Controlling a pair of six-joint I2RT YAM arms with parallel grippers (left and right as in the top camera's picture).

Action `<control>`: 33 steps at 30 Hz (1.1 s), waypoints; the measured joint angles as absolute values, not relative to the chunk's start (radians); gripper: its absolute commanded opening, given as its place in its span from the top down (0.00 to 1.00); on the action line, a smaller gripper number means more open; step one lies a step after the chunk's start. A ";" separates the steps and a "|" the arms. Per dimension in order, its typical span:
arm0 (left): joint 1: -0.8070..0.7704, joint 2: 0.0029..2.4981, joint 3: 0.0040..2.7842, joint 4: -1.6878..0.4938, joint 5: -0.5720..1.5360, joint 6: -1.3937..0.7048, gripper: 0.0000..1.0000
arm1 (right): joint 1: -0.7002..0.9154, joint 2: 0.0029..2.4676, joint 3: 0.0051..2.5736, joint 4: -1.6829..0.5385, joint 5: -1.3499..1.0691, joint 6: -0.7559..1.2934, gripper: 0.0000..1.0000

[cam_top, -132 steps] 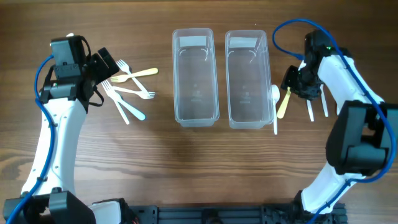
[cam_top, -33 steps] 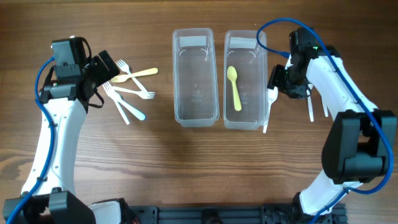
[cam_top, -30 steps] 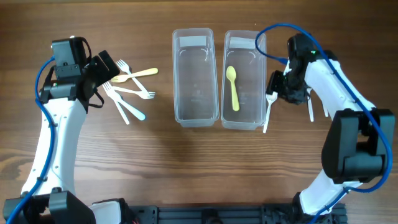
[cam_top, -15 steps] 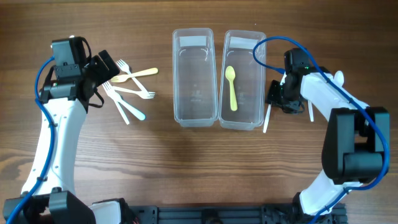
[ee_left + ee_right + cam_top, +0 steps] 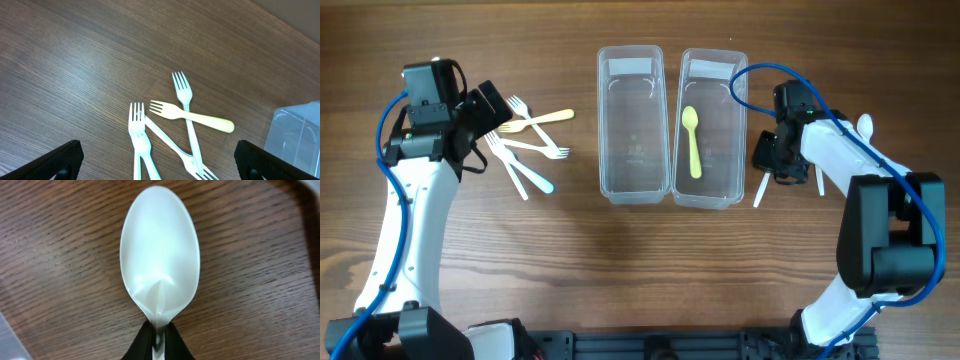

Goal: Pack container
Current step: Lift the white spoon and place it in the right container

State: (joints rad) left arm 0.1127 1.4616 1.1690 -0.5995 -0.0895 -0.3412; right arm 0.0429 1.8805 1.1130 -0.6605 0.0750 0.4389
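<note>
Two clear tubs sit side by side on the bench. The left tub is beside the right tub, which holds a yellow spoon. Each tub has a pale patch at its far end, too faint to read. Just beside the right tub, the right fingers pinch the neck of a white spoon; the wrist view cuts off its handle. The left fingers stand wide apart above five forks, with only their tips showing.
</note>
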 measured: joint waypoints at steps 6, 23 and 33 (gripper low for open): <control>0.113 1.462 1.169 -0.599 -0.089 -0.341 0.00 | 0.042 1.870 1.185 -0.759 0.123 0.414 0.96; 0.113 1.462 1.169 -0.600 -0.089 -0.341 0.00 | 0.295 1.717 1.384 -0.673 -0.046 0.336 0.87; 0.113 1.462 1.169 -0.599 -0.089 -0.341 0.00 | 0.277 1.815 1.381 -0.666 -0.001 0.308 0.41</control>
